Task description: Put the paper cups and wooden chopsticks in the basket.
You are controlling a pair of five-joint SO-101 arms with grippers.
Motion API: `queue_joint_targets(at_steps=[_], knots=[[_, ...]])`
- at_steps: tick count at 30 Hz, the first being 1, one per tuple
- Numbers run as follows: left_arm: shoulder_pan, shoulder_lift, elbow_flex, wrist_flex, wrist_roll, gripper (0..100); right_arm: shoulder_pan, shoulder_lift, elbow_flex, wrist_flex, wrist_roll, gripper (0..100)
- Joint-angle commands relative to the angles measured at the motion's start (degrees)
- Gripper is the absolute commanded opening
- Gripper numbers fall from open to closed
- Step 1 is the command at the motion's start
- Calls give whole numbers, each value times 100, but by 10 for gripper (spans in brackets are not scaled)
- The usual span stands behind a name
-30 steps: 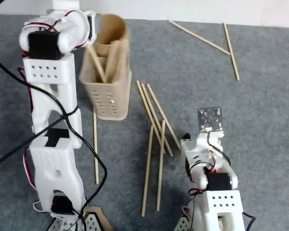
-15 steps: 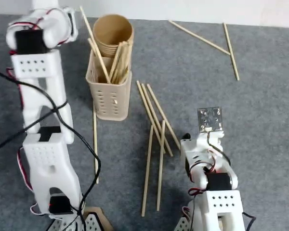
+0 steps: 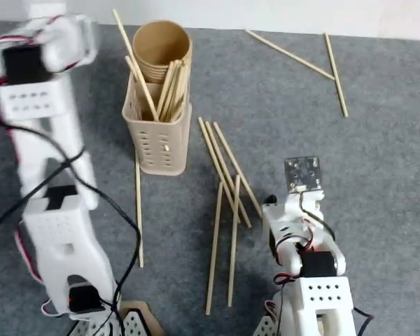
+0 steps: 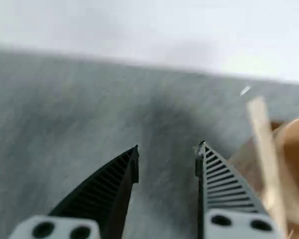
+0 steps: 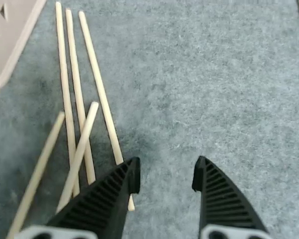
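Your basket point(image 3: 157, 143) is standing upright on the grey worktop point(image 3: 378, 175), carrying the stacked paper cups point(image 3: 161, 43) and a bundle of chopsticks point(image 3: 172, 84). Five loose chopsticks point(image 3: 224, 164) are lying just beside it on the right arm's side, a single chopstick point(image 3: 138, 210) is lying along the left arm's side, and a far pair point(image 3: 315, 59) is lying well apart. Your left jaws are hanging open and empty near the cups; your right jaws are gaping open, empty, beside the loose chopsticks

Words or numbers: none can be read anywhere.
basket point(image 3: 156, 143): plain, just rows of little holes.
paper cups point(image 3: 162, 43): plain brown, no print.
wooden chopsticks point(image 3: 222, 168): bare wood, no marks.
small square board point(image 3: 302, 173): too tiny to read.
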Motion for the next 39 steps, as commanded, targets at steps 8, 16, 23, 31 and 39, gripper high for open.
queue_joint_targets(at_steps=[8, 16, 23, 31, 39], knots=[[-1631, -1385, 3345, 1037, -1310, 217, 31, 409, -585, 725, 571, 183], [-1824, -3679, 7802, 44, -1934, 217, -549, 3758, -2949, 813, 554, 183], [-1446, -5754, 12198, -2787, -2066, 220, -1895, 4919, -3732, 936, -202, 183], [-1402, -5587, 13191, -4158, -1864, 220, -2369, 4778, -3653, 1640, -1073, 183], [-1385, -5103, 13288, -4510, -1873, 220, -3407, 4778, -3002, 1112, -1319, 183]])
